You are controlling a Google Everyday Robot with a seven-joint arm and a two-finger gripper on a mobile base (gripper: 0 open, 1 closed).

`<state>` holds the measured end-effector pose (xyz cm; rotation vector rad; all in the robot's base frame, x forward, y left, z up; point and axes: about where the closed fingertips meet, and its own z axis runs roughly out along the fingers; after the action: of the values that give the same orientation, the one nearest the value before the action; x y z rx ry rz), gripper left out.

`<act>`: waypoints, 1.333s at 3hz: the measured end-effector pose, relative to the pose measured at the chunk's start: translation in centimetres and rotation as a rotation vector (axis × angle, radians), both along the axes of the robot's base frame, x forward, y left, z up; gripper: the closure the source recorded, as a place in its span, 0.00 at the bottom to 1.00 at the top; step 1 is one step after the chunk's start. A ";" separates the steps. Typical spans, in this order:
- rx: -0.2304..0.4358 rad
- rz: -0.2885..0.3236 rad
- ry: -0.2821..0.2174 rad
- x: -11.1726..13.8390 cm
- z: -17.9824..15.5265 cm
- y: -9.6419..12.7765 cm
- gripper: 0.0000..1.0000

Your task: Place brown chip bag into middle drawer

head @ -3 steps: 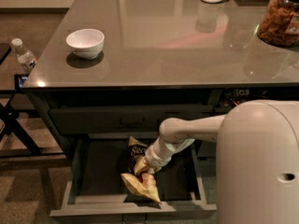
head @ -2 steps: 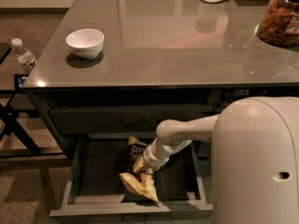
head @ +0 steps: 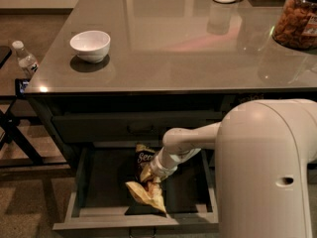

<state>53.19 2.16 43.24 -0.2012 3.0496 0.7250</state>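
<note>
The brown chip bag [head: 144,191] lies inside the open middle drawer [head: 79,197], near the middle of its dark floor. Its brown top points toward the back and its crumpled tan lower part toward the front panel. The end effector [head: 150,176] sits right at the bag's waist, at the tip of the pale arm [head: 190,140] that reaches down from the robot's right-hand bulk. The end effector is still clamped on the foil.

By its look the bag is light, soft and crinkly, filled mostly with air and fragile chips. It would likely buckle and slip under a hard squeeze. A gentle pinch on a crimped end seam or a gathered fold at the top seems the safest hold, since pressure on the belly would crush the contents.

Bare floor shows to the left of the bag and a narrower strip to its right. The paler side walls and front panel fence it in. Just above, the closed upper drawer [head: 138,128] and the bench [head: 173,43] edge overhang the rear, so the clear way out looks to be up and toward the front. The white bowl [head: 90,45] and the snack jar [head: 297,16] stand well apart on the bench, out of the way.
</note>
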 end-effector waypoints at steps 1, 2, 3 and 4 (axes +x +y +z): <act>-0.010 -0.010 -0.001 0.2 -1.0 0.3 1.00; -0.030 -0.005 -0.005 1.1 -1.9 0.2 1.00; -0.035 -0.007 -0.008 1.8 -2.5 0.2 1.00; -0.035 -0.007 -0.008 1.8 -2.5 0.2 0.81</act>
<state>54.95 2.34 40.71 -0.1932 3.0560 0.6686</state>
